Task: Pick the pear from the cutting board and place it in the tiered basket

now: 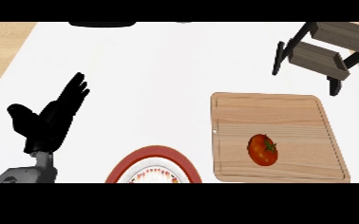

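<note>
Nearest, at the lower edge: a red-rimmed plate [155,166], partly cut off, contents unclear. Left hand [49,116] at the left, fingers straight and held together, thumb apart, holding nothing. Right of the plate, the wooden cutting board [277,118] carries one red, tomato-like fruit [263,149]; no pear seen. Farthest, top right: the tiered basket [319,54], its visible shelves bare.

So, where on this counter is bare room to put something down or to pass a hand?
The wide white stretch between the left hand and the cutting board is bare, up to the far edge. The board's far half is bare too. It is crowded near the plate, the tomato and the tiered basket.
</note>
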